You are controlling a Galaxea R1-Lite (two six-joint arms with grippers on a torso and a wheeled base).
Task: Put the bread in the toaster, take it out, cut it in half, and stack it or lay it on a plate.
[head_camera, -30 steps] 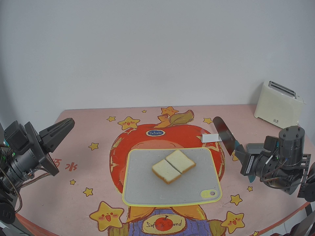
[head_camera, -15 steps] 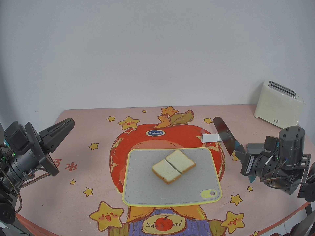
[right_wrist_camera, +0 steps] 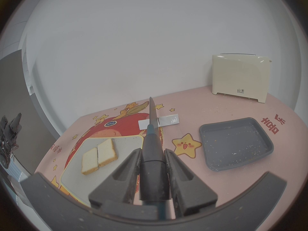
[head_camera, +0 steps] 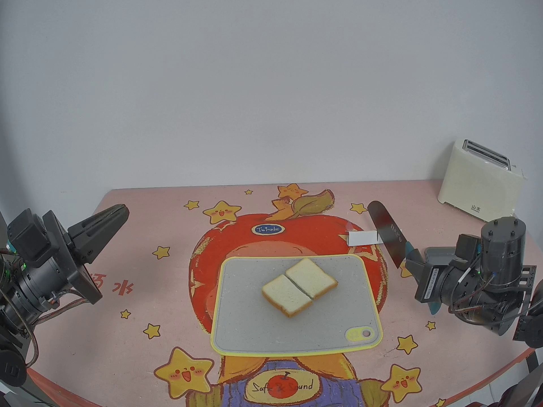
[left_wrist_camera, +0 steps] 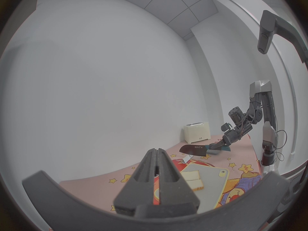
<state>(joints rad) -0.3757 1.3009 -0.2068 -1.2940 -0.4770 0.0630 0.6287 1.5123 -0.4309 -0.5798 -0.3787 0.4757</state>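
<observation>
- The bench, with its apple cartoon cover, runs under both my pincers.
- The cutting board lies between my two pincers, nearer the right one and lower than its knife tip.
- The toaster stands beyond my right pincer, at the far corner, its slots showing nothing.
- The grey tray sits just beside my right pincer on its outer side, holding only crumbs.
- My left pincer hangs well apart from the board, its fingers pressed together on nothing.
- My right pincer is clamped on the handle of the knife, blade raised off the bench and pointing away from me over a white card.
- The bread lies on the board in two halves side by side, touching along the cut, inward of my right pincer.
- I judge the toasting and the cutting done; plating is the step in hand.
- Next I likely need to set the knife down clear of the board, then carry each half across to the tray, gripping lightly so the soft crumb does not crush.
</observation>
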